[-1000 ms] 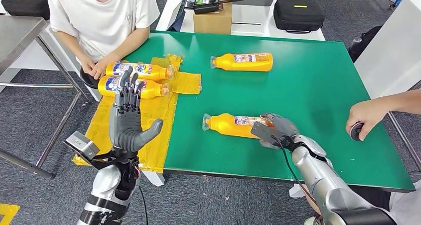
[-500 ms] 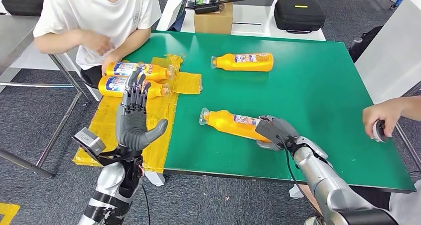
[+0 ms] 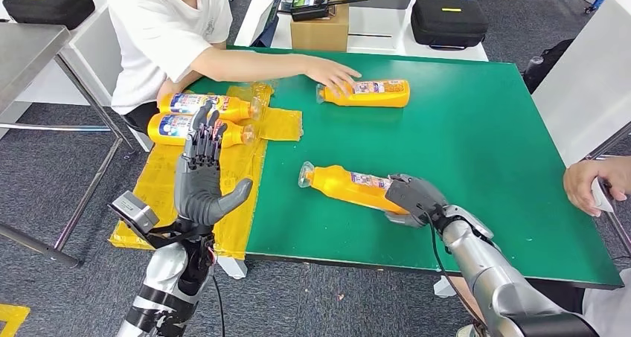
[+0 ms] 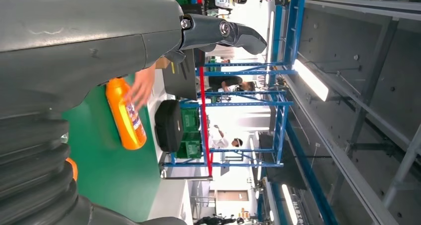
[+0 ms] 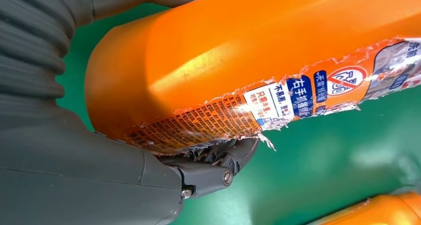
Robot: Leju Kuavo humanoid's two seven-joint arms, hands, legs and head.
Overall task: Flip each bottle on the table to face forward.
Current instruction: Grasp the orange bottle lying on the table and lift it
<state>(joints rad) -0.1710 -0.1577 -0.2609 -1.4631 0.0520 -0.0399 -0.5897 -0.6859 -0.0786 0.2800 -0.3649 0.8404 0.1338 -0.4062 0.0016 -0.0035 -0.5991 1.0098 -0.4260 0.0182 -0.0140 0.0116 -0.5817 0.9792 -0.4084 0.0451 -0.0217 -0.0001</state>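
An orange bottle [image 3: 348, 186] lies on its side on the green table [image 3: 476, 143], cap toward the left. My right hand [image 3: 411, 198] grips its base; the right wrist view shows the thumb and the dark fingers [image 5: 218, 160] on opposite sides of the bottle [image 5: 258, 51], with its torn label facing the camera. A second orange bottle [image 3: 370, 93] lies at the table's far side, a person's hand [image 3: 332, 74] resting on its neck end. Two more bottles [image 3: 210, 105] [image 3: 199, 129] lie on a yellow sheet [image 3: 238, 181]. My left hand [image 3: 201, 175] is raised over that sheet, open, fingers straight up.
A person in white sits at the far left and reaches across the table. Another person's hand [image 3: 595, 182] holds a small object off the right edge. A cardboard box [image 3: 320, 30] and a black case [image 3: 448, 21] stand behind the table. The left wrist view shows the far bottle [image 4: 126, 116].
The near bottle has turned only slightly in my right hand, its cap end now barely further left and up. The seated person has reached over to the far bottle. The hand at the right has drawn back.
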